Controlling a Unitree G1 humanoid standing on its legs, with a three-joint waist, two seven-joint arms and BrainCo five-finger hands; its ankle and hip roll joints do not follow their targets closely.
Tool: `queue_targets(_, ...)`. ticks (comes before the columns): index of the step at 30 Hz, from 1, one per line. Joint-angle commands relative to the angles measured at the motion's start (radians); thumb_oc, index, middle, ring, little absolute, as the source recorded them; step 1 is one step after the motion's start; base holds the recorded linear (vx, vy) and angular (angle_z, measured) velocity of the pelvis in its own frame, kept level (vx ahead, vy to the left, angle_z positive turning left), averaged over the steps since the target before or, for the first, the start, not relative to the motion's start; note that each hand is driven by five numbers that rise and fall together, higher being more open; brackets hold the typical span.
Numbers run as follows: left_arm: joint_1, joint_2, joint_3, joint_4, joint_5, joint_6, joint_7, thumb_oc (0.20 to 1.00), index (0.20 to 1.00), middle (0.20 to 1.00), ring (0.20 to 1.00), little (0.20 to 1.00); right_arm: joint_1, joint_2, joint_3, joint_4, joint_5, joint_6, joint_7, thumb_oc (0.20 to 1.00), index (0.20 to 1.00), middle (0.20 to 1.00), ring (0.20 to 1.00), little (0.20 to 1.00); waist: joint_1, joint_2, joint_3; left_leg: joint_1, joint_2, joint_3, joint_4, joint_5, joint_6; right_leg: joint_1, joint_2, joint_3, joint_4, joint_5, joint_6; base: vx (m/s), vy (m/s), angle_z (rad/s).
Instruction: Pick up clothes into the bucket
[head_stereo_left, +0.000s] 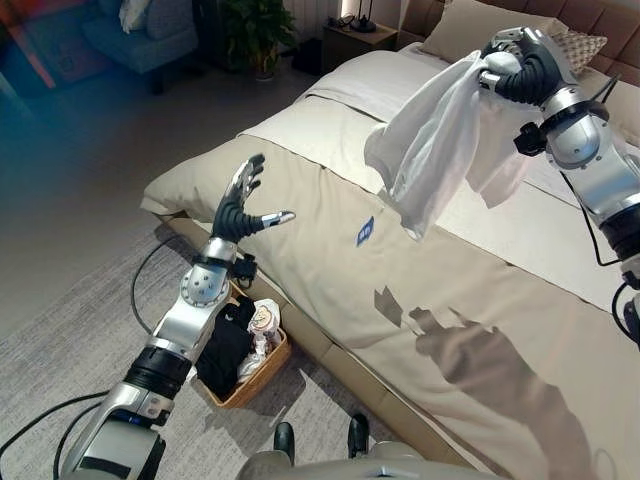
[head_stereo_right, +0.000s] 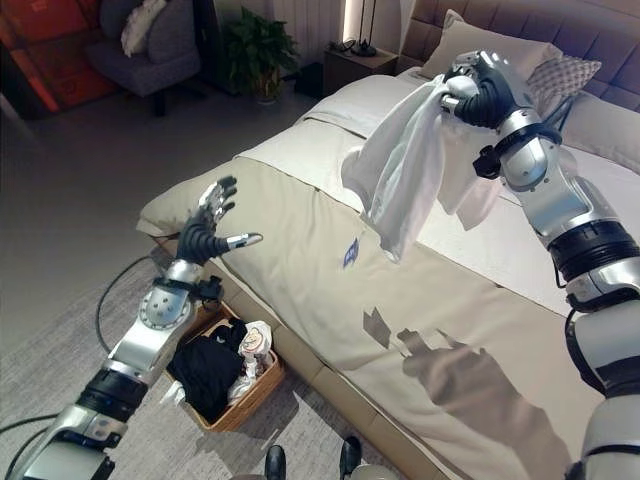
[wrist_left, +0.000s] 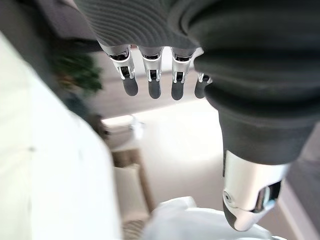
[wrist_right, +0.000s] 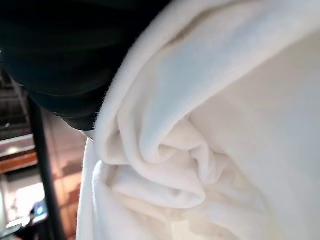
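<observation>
White garment (head_stereo_left: 430, 150) held aloft over the bed (head_stereo_left: 330, 270); wicker basket (head_stereo_left: 262, 378) on the floor by the bed's near edge.

The right hand (head_stereo_left: 520, 68) is clenched on a bunched upper fold, the cloth draped free beneath it and clear of the bedcover. The left hand (head_stereo_left: 240, 205) is raised with fingers spread, nothing held. Dark clothes (head_stereo_left: 222, 350) are already lodged in the basket. The garment is judged light, soft and limp; a gathered fold is the best hold, as trailing ends may snag on the basket rim.
</observation>
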Motion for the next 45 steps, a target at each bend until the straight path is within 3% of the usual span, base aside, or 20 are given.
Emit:
queue_targets(1, -0.027, 0.026, -0.03, 0.024, 0.041, -0.031, 0.005, 1.0, 1.0, 1.0, 1.0, 1.0, -0.011, -0.053, -0.006, -0.043, 0.05, -0.04, 0.022, 0.2, 0.2, 0.2, 0.2, 0.2, 0.02, -0.055, -0.12, 0.0, 0.016, 0.006, 0.034, -0.086, -0.014, 0.0, -0.069, -0.015, 0.05, -0.039, 0.092, 0.03, 0.006, -0.03)
queue_targets(15, -0.057, -0.044, -0.088, 0.166, 0.013, -0.001, -0.02, 1.0, 1.0, 1.0, 1.0, 1.0, 0.076, -0.028, -0.11, -0.299, 0.156, -0.087, 0.049, 0.2, 0.2, 0.2, 0.2, 0.2, 0.004, -0.049, -0.136, 0.037, 0.023, 0.011, 0.031, -0.097, -0.014, 0.036, -0.067, -0.018, 0.054, -0.056, 0.089, 0.01, 0.003, 0.0)
queue_targets(21, -0.073, -0.063, -0.094, 0.211, 0.039, 0.01, -0.016, 1.0, 1.0, 1.0, 1.0, 1.0, 0.179, 0.008, -0.18, -0.534, 0.258, -0.129, 0.113, 0.2, 0.2, 0.2, 0.2, 0.2, -0.007, -0.047, -0.137, 0.051, 0.026, 0.015, 0.029, -0.101, -0.014, 0.046, -0.067, -0.017, 0.06, -0.066, 0.088, 0.0, 0.001, 0.01)
queue_targets(28, -0.082, -0.066, -0.085, 0.182, 0.043, 0.008, -0.011, 1.0, 1.0, 1.0, 1.0, 1.0, 0.232, 0.011, -0.146, -0.74, 0.346, -0.141, 0.22, 0.2, 0.2, 0.2, 0.2, 0.2, -0.01, -0.051, -0.136, 0.053, 0.031, 0.015, 0.026, -0.098, -0.017, 0.047, -0.063, -0.018, 0.057, -0.07, 0.086, 0.0, 0.0, 0.0)
queue_targets(35, -0.106, -0.08, -0.104, 0.164, 0.026, 0.002, -0.015, 1.0, 1.0, 1.0, 1.0, 1.0, 0.232, 0.04, -0.118, -0.793, 0.406, -0.145, 0.254, 0.2, 0.2, 0.2, 0.2, 0.2, -0.01, -0.051, -0.132, 0.051, 0.031, 0.012, 0.025, -0.096, -0.017, 0.048, -0.063, -0.022, 0.058, -0.072, 0.084, 0.0, 0.0, 0.0)
queue_targets(38, -0.136, -0.102, -0.151, 0.144, -0.067, -0.002, -0.06, 1.0, 1.0, 1.0, 1.0, 1.0, 0.229, 0.101, -0.107, -0.816, 0.471, -0.143, 0.269, 0.2, 0.2, 0.2, 0.2, 0.2, -0.012, -0.049, -0.129, 0.05, 0.031, 0.012, 0.024, -0.094, -0.017, 0.049, -0.064, -0.027, 0.056, -0.071, 0.084, 0.0, 0.0, 0.0)
queue_targets(40, -0.145, -0.1, -0.202, 0.105, -0.261, 0.006, -0.177, 1.0, 1.0, 1.0, 1.0, 1.0, 0.218, 0.138, -0.096, -0.822, 0.505, -0.139, 0.278, 0.2, 0.2, 0.2, 0.2, 0.2, -0.015, -0.045, -0.13, 0.05, 0.032, 0.015, 0.024, -0.092, -0.018, 0.049, -0.064, -0.028, 0.054, -0.068, 0.084, 0.0, 0.0, 0.0)
queue_targets(41, -0.145, -0.099, -0.202, 0.105, -0.263, 0.006, -0.178, 1.0, 1.0, 1.0, 1.0, 1.0, 0.218, 0.138, -0.096, -0.822, 0.505, -0.139, 0.278, 0.2, 0.2, 0.2, 0.2, 0.2, -0.015, -0.046, -0.13, 0.05, 0.032, 0.015, 0.024, -0.092, -0.018, 0.049, -0.064, -0.028, 0.054, -0.069, 0.084, 0.0, 0.0, 0.0)
queue_targets(43, -0.154, -0.053, -0.27, 0.057, -0.457, 0.052, -0.313, 1.0, 1.0, 1.0, 1.0, 1.0, 0.205, 0.147, -0.076, -0.813, 0.529, -0.13, 0.288, 0.2, 0.2, 0.2, 0.2, 0.2, -0.019, -0.04, -0.133, 0.05, 0.033, 0.019, 0.023, -0.091, -0.021, 0.049, -0.062, -0.029, 0.05, -0.066, 0.085, 0.0, 0.0, 0.0)
queue_targets(45, -0.151, -0.035, -0.292, 0.045, -0.502, 0.068, -0.348, 1.0, 1.0, 1.0, 1.0, 1.0, 0.207, 0.15, -0.073, -0.803, 0.529, -0.127, 0.289, 0.2, 0.2, 0.2, 0.2, 0.2, -0.021, -0.04, -0.135, 0.05, 0.034, 0.019, 0.022, -0.091, -0.021, 0.049, -0.063, -0.028, 0.049, -0.065, 0.085, 0.0, 0.0, 0.0)
